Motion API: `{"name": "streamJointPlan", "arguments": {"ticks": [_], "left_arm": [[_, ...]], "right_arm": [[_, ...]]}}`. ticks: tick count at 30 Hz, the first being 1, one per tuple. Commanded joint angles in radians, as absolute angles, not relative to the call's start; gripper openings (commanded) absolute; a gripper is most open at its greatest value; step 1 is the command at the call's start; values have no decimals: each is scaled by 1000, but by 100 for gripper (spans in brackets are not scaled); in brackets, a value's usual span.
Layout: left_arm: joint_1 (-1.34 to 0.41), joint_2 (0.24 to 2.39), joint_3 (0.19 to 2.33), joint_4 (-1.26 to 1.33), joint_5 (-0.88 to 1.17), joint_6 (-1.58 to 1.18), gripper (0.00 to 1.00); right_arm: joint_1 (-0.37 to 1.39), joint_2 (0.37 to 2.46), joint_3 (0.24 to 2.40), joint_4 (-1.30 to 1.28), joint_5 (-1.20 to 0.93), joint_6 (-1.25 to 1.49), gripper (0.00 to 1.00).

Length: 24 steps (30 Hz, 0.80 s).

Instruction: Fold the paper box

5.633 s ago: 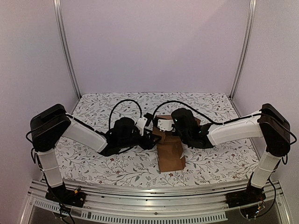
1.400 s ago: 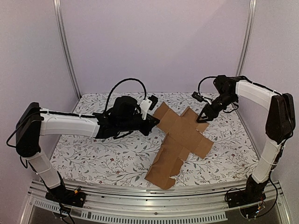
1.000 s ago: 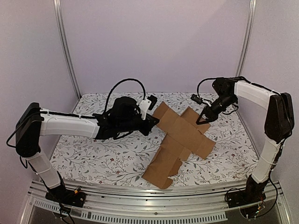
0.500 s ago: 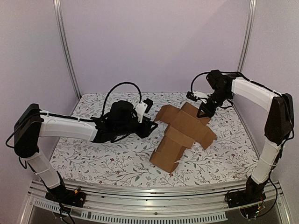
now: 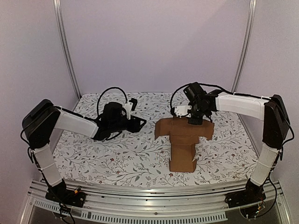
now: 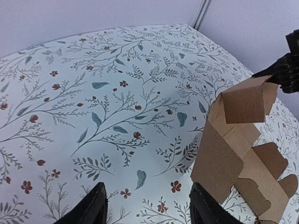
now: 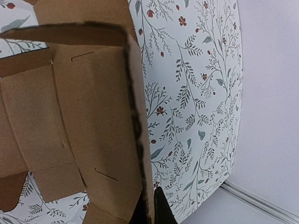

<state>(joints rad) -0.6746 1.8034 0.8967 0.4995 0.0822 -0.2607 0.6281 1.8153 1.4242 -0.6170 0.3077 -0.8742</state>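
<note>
Top external view: the paper box (image 5: 183,140) sits right of centre on the floral cloth (image 5: 112,158), partly lifted. It forms a T. The crossbar runs left-right and the long stem points to the near edge. The right gripper (image 5: 193,119) is clamped on the crossbar's far edge. The left gripper (image 5: 139,122) is well to the left, released and empty.

Left wrist view: fingers (image 6: 96,207) are spread over the cloth. The box is at right, apart from them, with panels tilted up and one flap raised.

Right wrist view: fingertips (image 7: 161,210) pinch the cardboard edge at frame bottom. That edge runs up-frame.
</note>
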Motion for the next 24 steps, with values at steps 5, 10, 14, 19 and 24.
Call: {"name": "streamJointPlan", "arguments": {"ticks": [5, 10, 14, 19, 24], "left_arm": [[-674, 2025, 1060, 595, 442, -287, 60], [-694, 2063, 1068, 628, 483, -288, 60], [-706, 2066, 1050, 642, 518, -286, 59], [-720, 2048, 1024, 636, 509, -276, 57], [-739, 2094, 1077, 604, 512, -271, 58]], "right_arm": [[699, 1775, 1272, -297, 468, -976, 0], [733, 1725, 1151, -139, 492, -1007, 0], [748, 1688, 1078, -38, 500, -1033, 0], [751, 1664, 1028, 43, 499, -1036, 0], [794, 1649, 960, 141, 537, -1048, 0]]}}
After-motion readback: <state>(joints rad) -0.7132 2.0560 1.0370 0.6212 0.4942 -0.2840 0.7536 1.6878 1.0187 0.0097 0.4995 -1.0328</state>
